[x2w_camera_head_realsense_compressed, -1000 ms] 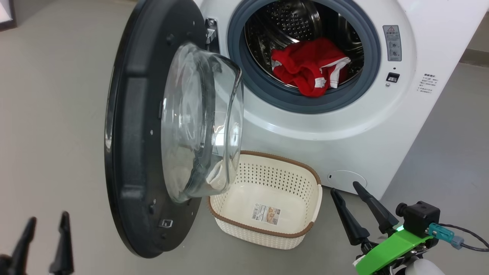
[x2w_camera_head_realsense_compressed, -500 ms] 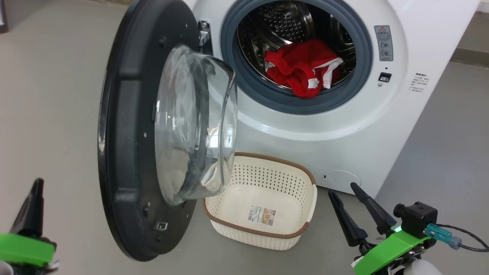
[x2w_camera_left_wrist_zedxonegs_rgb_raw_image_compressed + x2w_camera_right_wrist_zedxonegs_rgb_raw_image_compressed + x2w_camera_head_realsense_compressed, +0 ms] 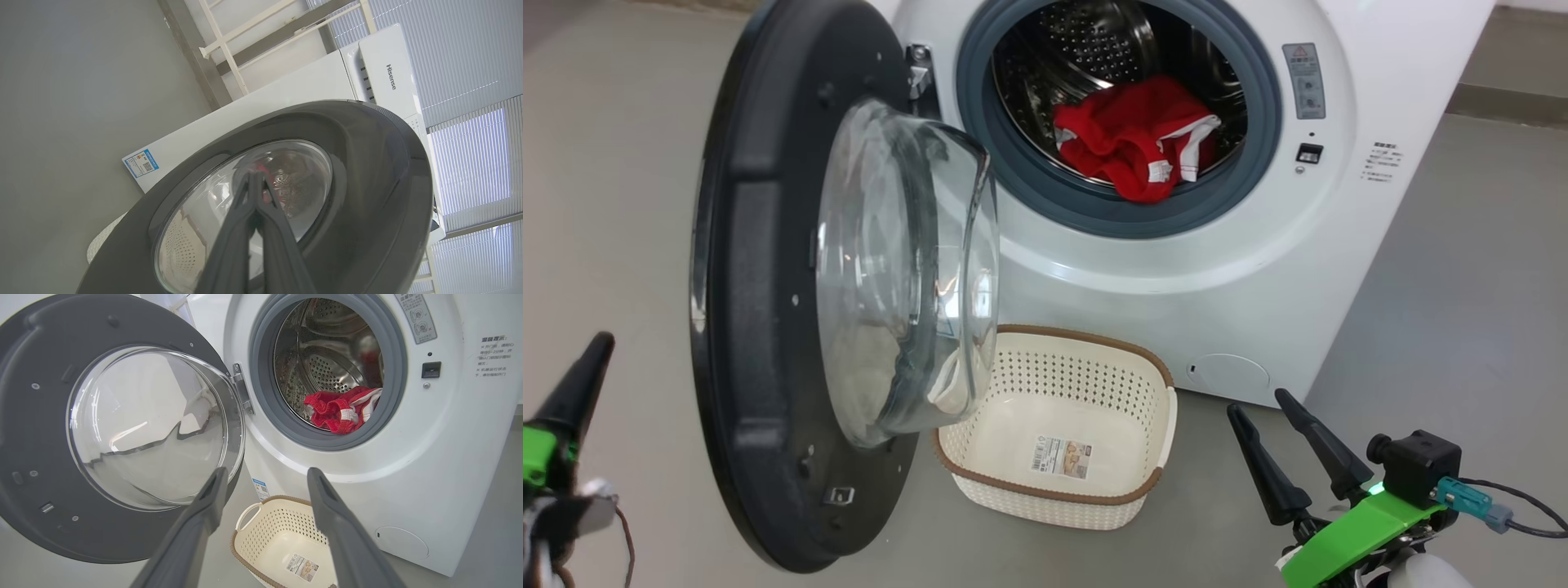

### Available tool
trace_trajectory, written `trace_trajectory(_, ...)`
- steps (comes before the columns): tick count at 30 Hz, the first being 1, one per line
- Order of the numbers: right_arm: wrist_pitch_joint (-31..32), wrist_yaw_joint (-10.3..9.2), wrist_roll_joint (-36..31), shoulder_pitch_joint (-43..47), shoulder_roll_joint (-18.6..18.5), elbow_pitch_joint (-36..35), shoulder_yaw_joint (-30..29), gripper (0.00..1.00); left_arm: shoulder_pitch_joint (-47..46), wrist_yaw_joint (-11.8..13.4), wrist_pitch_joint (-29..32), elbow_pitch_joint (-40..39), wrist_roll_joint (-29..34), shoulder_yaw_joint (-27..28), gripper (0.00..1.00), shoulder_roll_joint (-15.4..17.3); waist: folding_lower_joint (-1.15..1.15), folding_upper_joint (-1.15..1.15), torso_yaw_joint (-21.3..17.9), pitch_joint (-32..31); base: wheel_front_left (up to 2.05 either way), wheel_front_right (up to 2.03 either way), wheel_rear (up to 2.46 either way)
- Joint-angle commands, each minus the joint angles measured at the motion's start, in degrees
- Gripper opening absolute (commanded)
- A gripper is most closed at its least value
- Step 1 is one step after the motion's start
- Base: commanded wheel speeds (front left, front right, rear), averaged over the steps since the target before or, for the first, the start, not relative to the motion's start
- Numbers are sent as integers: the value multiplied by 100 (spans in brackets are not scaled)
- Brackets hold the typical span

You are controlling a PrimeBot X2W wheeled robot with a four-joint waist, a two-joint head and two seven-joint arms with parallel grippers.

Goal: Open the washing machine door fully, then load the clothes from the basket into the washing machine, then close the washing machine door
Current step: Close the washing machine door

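The washing machine door (image 3: pixel 760 327) stands swung wide open across the left half of the head view. Its dark inner face and bulging glass bowl (image 3: pixel 907 269) are turned toward the washing machine (image 3: pixel 1143 286). The red and white clothes (image 3: pixel 1131 139) lie inside the steel drum (image 3: pixel 1111 41), at upper centre, just behind the grey gasket (image 3: pixel 1013 171).

The cream basket (image 3: pixel 1029 508) sits on the floor at lower centre, below the drum opening and partly behind the door's lower edge.

The left gripper (image 3: pixel 596 347) is at the lower left edge, left of the door, with its two fingers pressed together on nothing. In the left wrist view they point at the window in the door's glossy outer face; contact cannot be judged.

The right gripper (image 3: pixel 1258 401) is at lower right with fingers spread wide and empty. It is right of the basket, below the round cap (image 3: pixel 1227 374) and well below the clothes.
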Motion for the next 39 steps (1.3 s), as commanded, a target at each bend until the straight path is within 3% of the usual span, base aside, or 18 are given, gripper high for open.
trace_trajectory(1,-27,9,-9,-102,-39,-152,56,100,-368,79,109,-73,-114,250,0,219,0,0,-49,17,0,0,0)
trace_trajectory(7,-27,9,-15,-93,-41,-157,48,100,-628,441,855,203,-629,244,0,333,0,0,-152,26,0,0,0)
trace_trajectory(16,-27,9,-29,-70,-54,-175,22,100,-662,641,1596,-32,-1024,104,0,399,0,0,-303,40,0,0,0)
trace_trajectory(29,-27,9,-32,-35,-59,-169,-43,100,-564,944,1938,-792,-1128,-235,0,200,0,0,-507,32,0,0,0)
trace_trajectory(39,-27,9,-51,-46,-36,-187,-75,100,-467,1228,2058,-1428,-1173,-434,0,24,0,0,-876,112,0,0,0)
